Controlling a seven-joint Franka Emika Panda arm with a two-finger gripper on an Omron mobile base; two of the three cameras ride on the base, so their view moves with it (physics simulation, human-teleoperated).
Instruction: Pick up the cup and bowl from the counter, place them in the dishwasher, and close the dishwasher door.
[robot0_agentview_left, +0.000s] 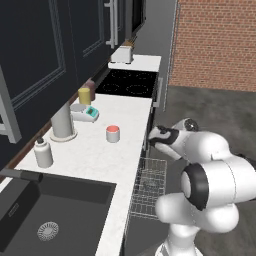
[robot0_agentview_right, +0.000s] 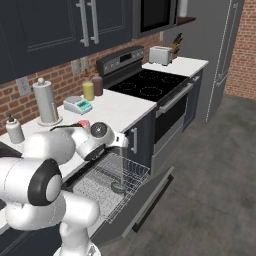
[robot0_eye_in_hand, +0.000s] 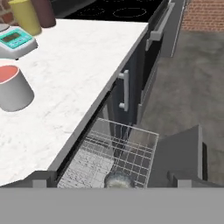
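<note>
Your end effector (robot0_agentview_right: 131, 141) hangs open and empty above the pulled-out rack (robot0_agentview_right: 112, 177), where the bowl (robot0_agentview_right: 119, 187) already sits. The cup (robot0_agentview_left: 113, 133) stands upright on the table (robot0_agentview_left: 95, 155) near its front edge, so you can reach it next.

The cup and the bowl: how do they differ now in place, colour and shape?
The cup stands on the white counter; the bowl lies low in the pulled-out wire rack of the dishwasher. The cup has pale grey sides and a salmon-red top; the bowl looks dark grey. The cup is a short upright cylinder; the bowl looks shallower. Both are small and round, and the open gripper holds neither.
</note>
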